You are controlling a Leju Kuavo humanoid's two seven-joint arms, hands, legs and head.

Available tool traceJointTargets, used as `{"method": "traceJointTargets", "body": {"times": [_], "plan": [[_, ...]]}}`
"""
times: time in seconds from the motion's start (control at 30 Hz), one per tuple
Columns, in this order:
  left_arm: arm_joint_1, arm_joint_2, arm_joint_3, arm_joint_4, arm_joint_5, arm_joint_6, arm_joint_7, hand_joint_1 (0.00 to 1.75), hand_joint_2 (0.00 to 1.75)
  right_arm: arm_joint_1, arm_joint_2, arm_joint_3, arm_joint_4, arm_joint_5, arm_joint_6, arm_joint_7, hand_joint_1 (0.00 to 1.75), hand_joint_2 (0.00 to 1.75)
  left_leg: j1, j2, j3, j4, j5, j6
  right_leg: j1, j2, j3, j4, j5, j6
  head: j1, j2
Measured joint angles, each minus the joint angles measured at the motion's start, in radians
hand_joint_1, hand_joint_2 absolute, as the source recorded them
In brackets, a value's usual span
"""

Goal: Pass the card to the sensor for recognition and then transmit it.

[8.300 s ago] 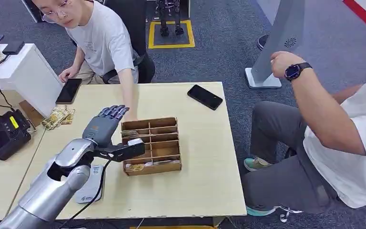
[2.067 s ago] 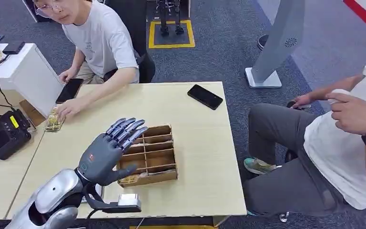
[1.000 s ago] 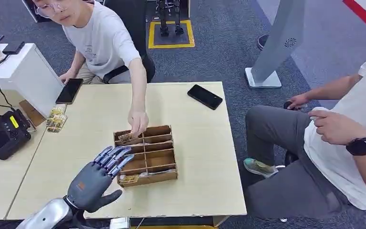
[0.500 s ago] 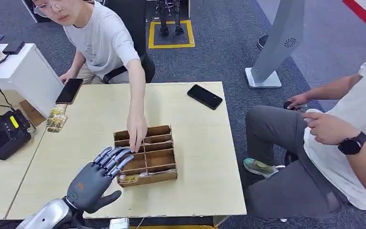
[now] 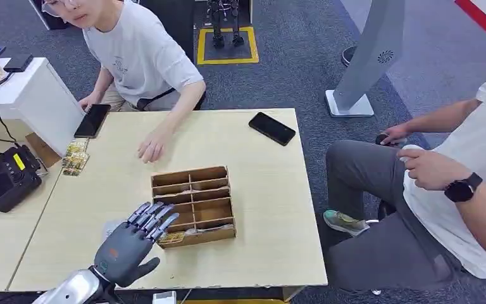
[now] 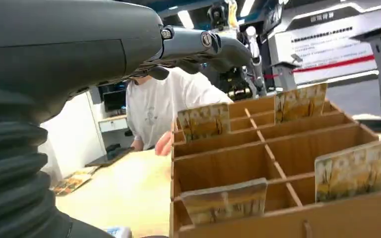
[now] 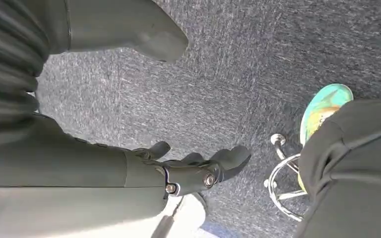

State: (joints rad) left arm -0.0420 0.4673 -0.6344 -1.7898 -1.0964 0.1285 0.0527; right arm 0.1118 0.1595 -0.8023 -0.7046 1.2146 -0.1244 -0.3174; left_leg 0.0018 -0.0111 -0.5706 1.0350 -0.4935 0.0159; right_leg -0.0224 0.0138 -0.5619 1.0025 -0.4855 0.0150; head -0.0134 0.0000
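My left hand (image 5: 128, 246) hovers over the table's near edge with its fingers spread and nothing in it, just left of the wooden divider box (image 5: 223, 174). A patterned card (image 5: 175, 237) lies in the box's near-left compartment. In the left wrist view the hand (image 6: 129, 47) reaches over the box (image 6: 258, 144), where several cards stand: two (image 6: 204, 121) at the back, two (image 6: 354, 168) nearer. The white sensor (image 5: 110, 227) peeks out from behind my fingers. My right hand (image 7: 129, 163) hangs over the carpet, fingers loosely apart and holding nothing.
A person sits across the table, one hand (image 5: 151, 149) resting on the tabletop. A second person sits at the right. A black phone (image 5: 272, 128) lies at the far right of the table. Loose cards (image 5: 75, 156) and a black device (image 5: 3, 180) are at the left.
The person across the table reached into the box, then pulled the hand back to the far side. My left hand drew back and down toward the near edge, uncovering part of the sensor.
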Motion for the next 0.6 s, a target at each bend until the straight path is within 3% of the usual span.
{"method": "traceJointTargets", "body": {"times": [0.27,0.6], "plan": [[0.0,-0.056,-0.012,0.064,-0.053,0.0,0.033,0.0,1.75,-0.021,0.0,-0.025,0.019,0.023,-0.014,-0.009,0.0,1.75,0.0,0.0,0.0,0.0,0.0,0.0,0.0,0.0,0.0,0.0,0.0,0.0,0.0,0.0],[-0.004,-0.089,-0.018,0.095,-0.041,-0.01,0.04,0.0,1.75,-0.03,0.0,-0.042,0.033,0.037,-0.014,-0.013,0.0,1.75,0.0,0.0,0.0,0.0,0.0,0.0,0.0,0.0,0.0,0.0,0.0,0.0,0.0,0.0]]}}
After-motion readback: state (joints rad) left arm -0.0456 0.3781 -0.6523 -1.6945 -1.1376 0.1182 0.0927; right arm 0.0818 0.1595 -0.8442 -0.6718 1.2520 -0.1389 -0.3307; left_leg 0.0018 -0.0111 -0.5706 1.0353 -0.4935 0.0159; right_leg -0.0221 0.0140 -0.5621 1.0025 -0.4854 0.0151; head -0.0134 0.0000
